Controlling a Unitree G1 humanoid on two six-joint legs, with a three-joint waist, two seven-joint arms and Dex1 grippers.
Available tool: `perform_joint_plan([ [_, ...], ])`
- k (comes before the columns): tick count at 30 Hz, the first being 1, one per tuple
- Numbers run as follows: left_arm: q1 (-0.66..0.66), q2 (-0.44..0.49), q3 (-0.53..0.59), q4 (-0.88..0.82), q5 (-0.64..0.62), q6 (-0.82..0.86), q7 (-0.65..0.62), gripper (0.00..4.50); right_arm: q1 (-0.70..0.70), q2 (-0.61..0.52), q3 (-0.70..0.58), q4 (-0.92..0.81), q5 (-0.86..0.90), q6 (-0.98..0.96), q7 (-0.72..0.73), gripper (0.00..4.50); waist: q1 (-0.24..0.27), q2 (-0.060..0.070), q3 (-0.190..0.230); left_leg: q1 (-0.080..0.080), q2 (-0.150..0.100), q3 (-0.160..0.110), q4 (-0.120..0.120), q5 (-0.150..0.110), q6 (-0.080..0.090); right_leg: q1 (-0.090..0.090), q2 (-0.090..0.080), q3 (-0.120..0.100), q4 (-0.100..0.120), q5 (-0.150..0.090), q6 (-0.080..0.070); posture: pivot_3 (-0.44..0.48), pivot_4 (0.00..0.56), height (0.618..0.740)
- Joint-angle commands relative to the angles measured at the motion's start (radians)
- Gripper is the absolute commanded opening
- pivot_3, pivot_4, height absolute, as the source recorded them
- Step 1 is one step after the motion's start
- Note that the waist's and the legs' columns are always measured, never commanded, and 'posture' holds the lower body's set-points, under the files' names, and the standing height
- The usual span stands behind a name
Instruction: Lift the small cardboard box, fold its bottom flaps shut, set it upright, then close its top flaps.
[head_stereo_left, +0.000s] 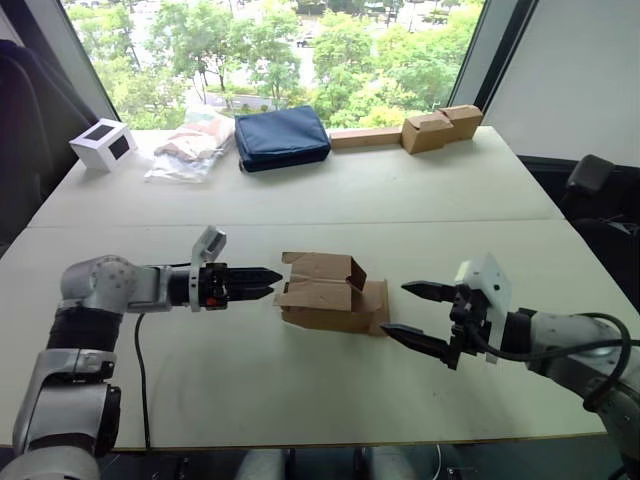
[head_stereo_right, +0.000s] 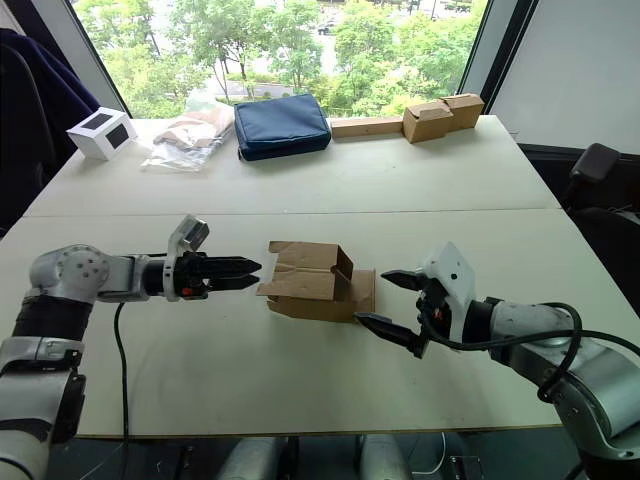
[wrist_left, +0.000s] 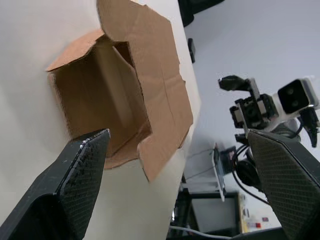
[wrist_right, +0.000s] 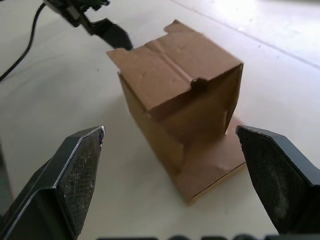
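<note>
Left eye view: right gripper (head_stereo_left: 418, 313) nearest the camera, black fingers spread wide, forearm reaching in low over the white table (head_stereo_left: 300, 390), pointed at the small plain brown corrugated cardboard box (head_stereo_left: 322, 293). Box lies on its side mid-table, between both grippers, long axis running left–right, open ends facing each arm; one flap (head_stereo_left: 377, 305) lies flat on the table toward the right gripper. Left gripper (head_stereo_left: 262, 283) level, arm extended sideways, tips just beside the box's left flaps (head_stereo_left: 296, 279); wrist view shows its fingers well parted. Left looks slightly nearer. Far edge: dark blue fabric pouch (head_stereo_left: 281, 138), white cube box (head_stereo_left: 103, 145).
</note>
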Motion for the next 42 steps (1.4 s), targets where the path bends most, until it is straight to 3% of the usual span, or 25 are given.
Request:
perform_joint_plan([
  [1,-0.073,-0.019,-0.056,0.07,0.06,-0.034,-0.101,4.5,0.009,-0.012,-0.059,-0.076,0.062,0.022,-0.04,4.45,-0.002,0.0,0.0,0.0,0.0,0.0,0.0,0.0,0.0,0.0,0.0,0.0,0.0,0.0,0.0,0.0,0.15,0.74],
  [13,-0.236,-0.164,-0.196,0.345,0.285,-0.21,-0.316,4.5,0.01,-0.055,-0.07,-0.16,0.151,0.085,-0.15,4.45,0.001,-0.001,0.001,0.0,0.0,0.0,0.001,0.0,0.001,0.0,0.002,-0.001,0.0,0.0,0.0,0.0,0.15,0.74],
  [22,-0.3,-0.245,-0.202,0.476,0.401,-0.281,-0.427,4.5,0.083,-0.112,-0.067,-0.209,0.162,0.101,-0.18,4.45,0.002,-0.002,0.001,-0.001,0.0,0.0,0.001,-0.001,0.002,0.0,0.003,-0.001,0.0,0.0,0.001,0.0,0.15,0.74],
  [25,-0.303,-0.257,-0.199,0.484,0.427,-0.286,-0.451,3.78,0.111,-0.131,-0.075,-0.216,0.152,0.092,-0.179,4.5,0.001,-0.002,0.001,-0.001,0.0,0.0,0.001,-0.001,0.002,0.0,0.004,-0.001,0.0,0.0,0.001,0.0,0.15,0.74],
  [35,-0.3,-0.285,-0.158,0.488,0.457,-0.276,-0.459,0.19,0.18,-0.111,-0.095,-0.202,0.16,0.049,-0.173,4.5,0.002,-0.003,0.002,-0.001,0.001,0.0,0.003,-0.001,0.002,0.0,0.004,-0.001,0.001,0.0,0.001,0.0,0.15,0.74],
  [42,-0.296,-0.245,-0.107,0.428,0.449,-0.311,-0.445,0.06,0.129,-0.083,-0.082,-0.167,0.193,0.021,-0.188,4.5,0.001,-0.003,0.002,-0.001,0.002,0.0,0.009,-0.003,0.006,0.002,0.006,-0.001,0.002,0.0,0.001,0.0,0.15,0.74],
])
